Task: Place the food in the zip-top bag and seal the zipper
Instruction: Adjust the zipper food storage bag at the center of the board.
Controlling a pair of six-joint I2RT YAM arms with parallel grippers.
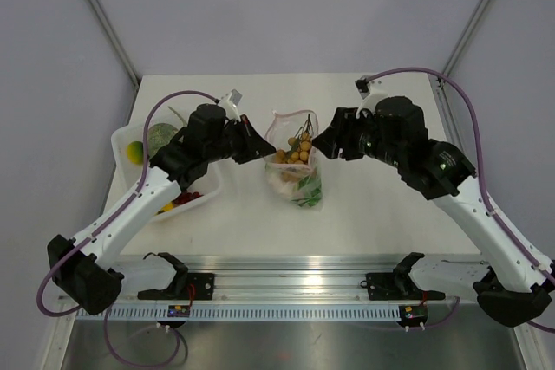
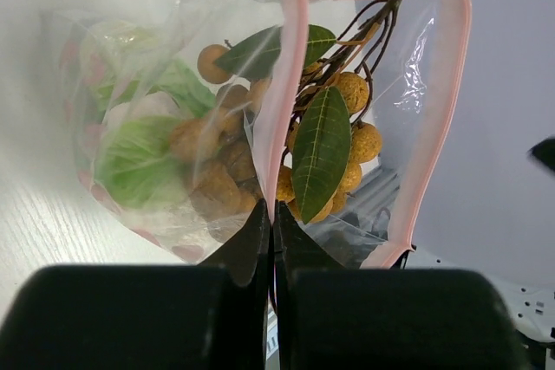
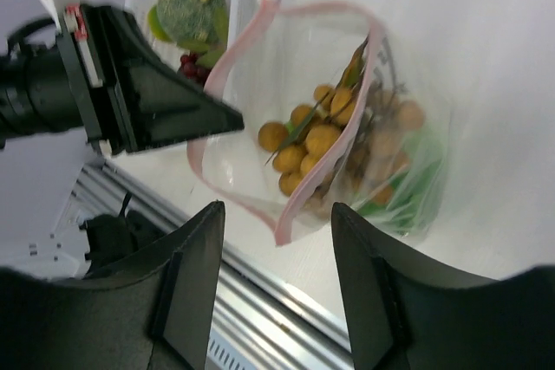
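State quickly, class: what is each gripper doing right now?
Left gripper: shut on the zip-top bag at its zipper edge.
Right gripper: open, holding nothing.

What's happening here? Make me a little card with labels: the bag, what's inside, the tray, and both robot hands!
bag: clear zip-top bag, mouth open
zipper: pink strip, not sealed
inside bag: bunch of tan-brown balls, green lettuce
left gripper: shut on the zipper
right gripper: open, near the bag mouth
tray: white, holds broccoli-like head, yellow piece, red grapes
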